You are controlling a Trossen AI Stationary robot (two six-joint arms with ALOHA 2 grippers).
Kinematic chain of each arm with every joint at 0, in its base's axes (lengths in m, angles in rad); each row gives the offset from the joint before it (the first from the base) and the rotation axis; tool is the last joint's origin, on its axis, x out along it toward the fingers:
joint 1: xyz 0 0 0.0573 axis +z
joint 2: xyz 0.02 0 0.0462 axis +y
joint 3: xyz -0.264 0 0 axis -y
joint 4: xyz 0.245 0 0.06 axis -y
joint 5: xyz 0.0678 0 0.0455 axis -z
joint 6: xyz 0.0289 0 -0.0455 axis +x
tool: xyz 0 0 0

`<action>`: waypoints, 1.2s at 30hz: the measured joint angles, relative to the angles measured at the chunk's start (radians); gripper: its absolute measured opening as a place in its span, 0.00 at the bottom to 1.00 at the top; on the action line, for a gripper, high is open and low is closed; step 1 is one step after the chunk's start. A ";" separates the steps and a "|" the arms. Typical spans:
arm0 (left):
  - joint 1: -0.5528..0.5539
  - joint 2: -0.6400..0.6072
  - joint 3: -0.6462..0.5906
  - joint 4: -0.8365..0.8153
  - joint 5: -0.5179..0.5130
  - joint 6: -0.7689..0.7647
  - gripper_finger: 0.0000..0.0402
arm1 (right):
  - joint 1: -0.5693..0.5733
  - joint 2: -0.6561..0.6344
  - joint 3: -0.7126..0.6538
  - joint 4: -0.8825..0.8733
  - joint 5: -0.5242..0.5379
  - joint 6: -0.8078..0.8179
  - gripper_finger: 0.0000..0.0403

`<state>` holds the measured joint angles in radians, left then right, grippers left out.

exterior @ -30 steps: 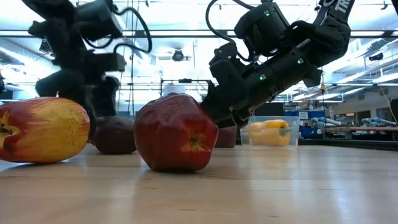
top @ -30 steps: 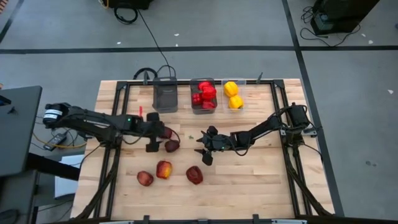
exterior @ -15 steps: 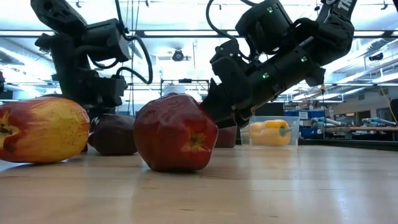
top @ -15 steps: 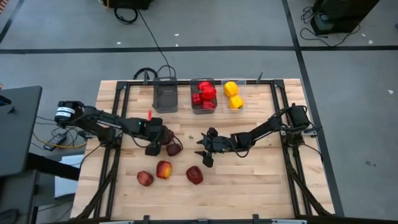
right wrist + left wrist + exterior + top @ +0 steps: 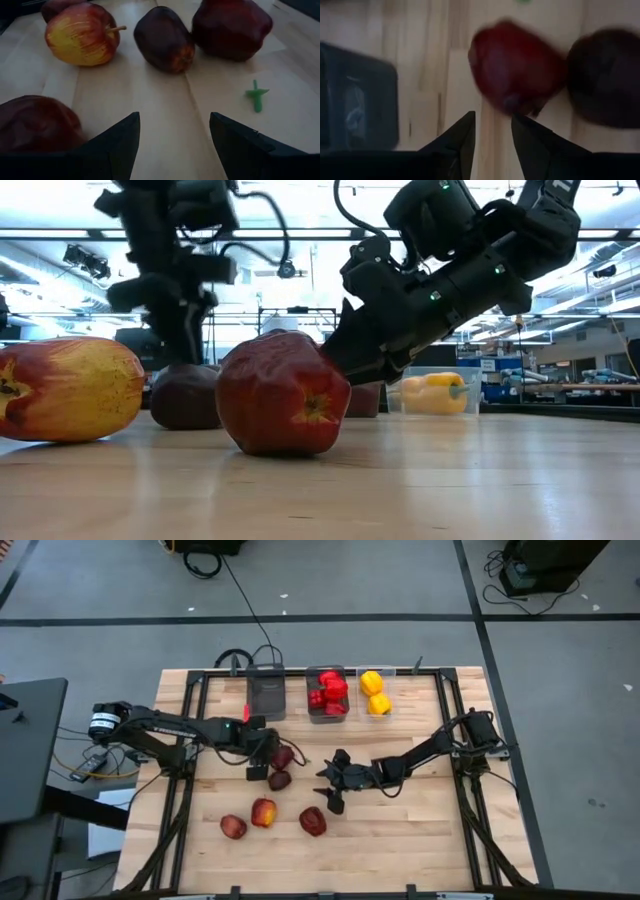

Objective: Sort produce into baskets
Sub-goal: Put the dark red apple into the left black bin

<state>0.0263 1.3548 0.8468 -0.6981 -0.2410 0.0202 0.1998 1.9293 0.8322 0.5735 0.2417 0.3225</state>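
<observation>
Left tool (image 5: pixel 258 748) above surface (image 5: pixel 420 830) centre-left of high view, fingers (image 5: pixel 465 137) narrowly apart, gripping nothing; dark red apple (image 5: pixel 284 757) just beside tips, darker apple (image 5: pixel 279 780) below it. Right tool (image 5: pixel 331 782) at frame centre, low over surface, fingers (image 5: pixel 120 137) spread wide, empty. Three more apples lower left: dark red (image 5: pixel 233 827), red-yellow (image 5: pixel 264 811), red (image 5: pixel 313 821). Bins along upper edge: grey bin (image 5: pixel 266 692); middle bin (image 5: pixel 311 703) with red peppers (image 5: pixel 328 690); clear bin (image 5: pixel 388 700) with yellow peppers (image 5: pixel 374 692).
</observation>
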 joint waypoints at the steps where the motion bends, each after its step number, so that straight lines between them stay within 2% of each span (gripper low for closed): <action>1: 0.000 0.000 0.011 0.007 0.000 -0.002 0.33 | 0.006 0.000 0.000 -0.001 0.000 0.000 0.62; 5: 0.012 0.000 0.042 0.046 -0.001 -0.079 0.38 | 0.026 0.000 0.000 -0.004 0.028 0.000 0.62; 8: 0.040 0.000 0.064 0.054 0.057 -0.120 0.46 | 0.035 0.000 0.000 -0.002 0.060 0.000 0.62; 14: 0.100 0.012 0.065 0.067 0.096 -0.122 0.71 | 0.042 0.000 0.000 0.043 0.079 0.000 0.62; 20: 0.118 0.081 0.064 0.110 0.114 -0.136 0.97 | 0.041 0.000 0.000 0.046 0.079 0.015 0.62; 26: 0.118 0.158 0.064 0.141 0.199 -0.137 0.93 | 0.041 0.000 0.000 0.055 0.079 0.019 0.62; 33: 0.118 0.237 0.064 0.148 0.201 -0.130 0.92 | 0.042 0.000 0.000 0.055 0.079 0.019 0.62; 36: 0.119 0.246 0.062 0.144 0.194 -0.125 0.89 | 0.042 0.000 0.000 0.055 0.079 0.019 0.62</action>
<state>0.1452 1.6012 0.9085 -0.5545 -0.0468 -0.1050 0.2417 1.9293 0.8326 0.6285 0.3206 0.3416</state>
